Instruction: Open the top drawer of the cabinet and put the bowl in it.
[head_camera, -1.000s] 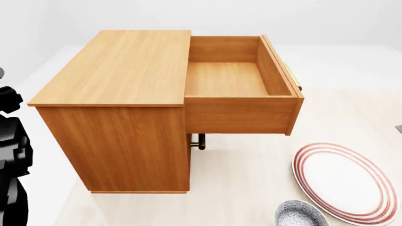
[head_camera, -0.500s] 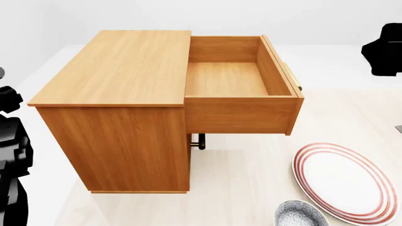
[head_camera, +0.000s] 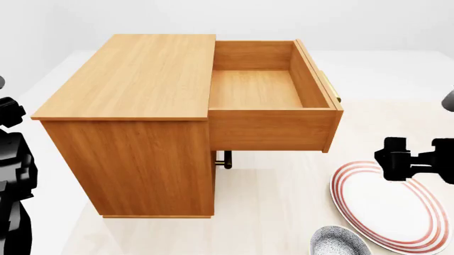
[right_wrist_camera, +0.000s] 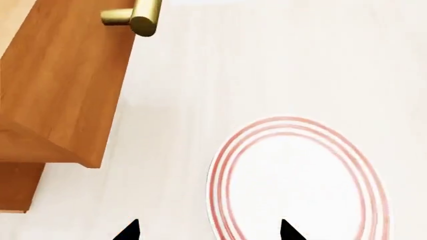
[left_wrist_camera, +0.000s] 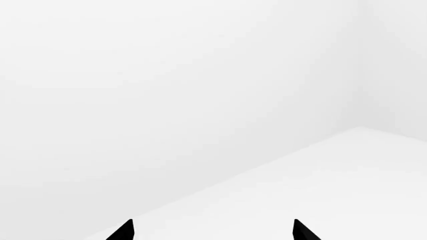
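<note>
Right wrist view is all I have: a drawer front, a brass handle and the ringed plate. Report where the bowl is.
Observer: The bowl sits at the bottom edge of the head view, on the robot's side of the plate, close by its left rim. It is partly cut off by the frame.
Operator: Confirm the top drawer is ready to take it.
Observer: The top drawer stands pulled well out of the cabinet, and its wooden box is empty.
</note>
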Available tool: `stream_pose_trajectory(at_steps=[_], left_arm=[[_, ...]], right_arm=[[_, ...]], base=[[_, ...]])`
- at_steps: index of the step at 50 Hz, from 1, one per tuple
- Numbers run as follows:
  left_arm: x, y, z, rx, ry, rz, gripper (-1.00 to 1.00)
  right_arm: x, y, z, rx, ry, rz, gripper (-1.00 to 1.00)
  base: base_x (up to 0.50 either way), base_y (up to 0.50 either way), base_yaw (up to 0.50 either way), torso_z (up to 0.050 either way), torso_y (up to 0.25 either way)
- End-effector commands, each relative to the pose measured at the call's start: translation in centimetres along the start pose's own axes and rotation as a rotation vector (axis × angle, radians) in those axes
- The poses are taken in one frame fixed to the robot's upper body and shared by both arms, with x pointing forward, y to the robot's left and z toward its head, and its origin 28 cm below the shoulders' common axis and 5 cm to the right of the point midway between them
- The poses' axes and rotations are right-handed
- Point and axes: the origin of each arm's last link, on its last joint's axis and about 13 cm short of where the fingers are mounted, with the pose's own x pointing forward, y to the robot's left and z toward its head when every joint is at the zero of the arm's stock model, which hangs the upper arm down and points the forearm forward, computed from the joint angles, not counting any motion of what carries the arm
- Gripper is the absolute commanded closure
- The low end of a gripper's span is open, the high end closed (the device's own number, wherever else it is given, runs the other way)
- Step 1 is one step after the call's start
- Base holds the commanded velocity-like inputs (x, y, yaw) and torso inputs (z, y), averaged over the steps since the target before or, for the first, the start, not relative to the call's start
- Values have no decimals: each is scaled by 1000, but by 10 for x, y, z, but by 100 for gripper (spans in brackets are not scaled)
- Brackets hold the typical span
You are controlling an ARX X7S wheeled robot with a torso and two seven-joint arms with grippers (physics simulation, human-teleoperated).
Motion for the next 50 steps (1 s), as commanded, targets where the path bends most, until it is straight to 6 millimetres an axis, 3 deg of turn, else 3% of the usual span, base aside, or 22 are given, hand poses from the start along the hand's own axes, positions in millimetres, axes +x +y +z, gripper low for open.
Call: stream_pose_trajectory(at_steps=[1, 14, 50], left_arm=[[0, 0, 0, 1, -1, 3, -100], [0, 0, 0, -3, 1, 3, -100], [0, 0, 1, -5, 2, 4, -100]], right_arm=[[25, -5, -36, 3, 118, 19, -100], [42, -13, -62, 39, 183, 21, -100], [80, -17, -97, 31, 291, 34, -100]], base=[[0, 0, 0, 0, 0], [0, 0, 0, 0, 0], [0, 0, 0, 0, 0]])
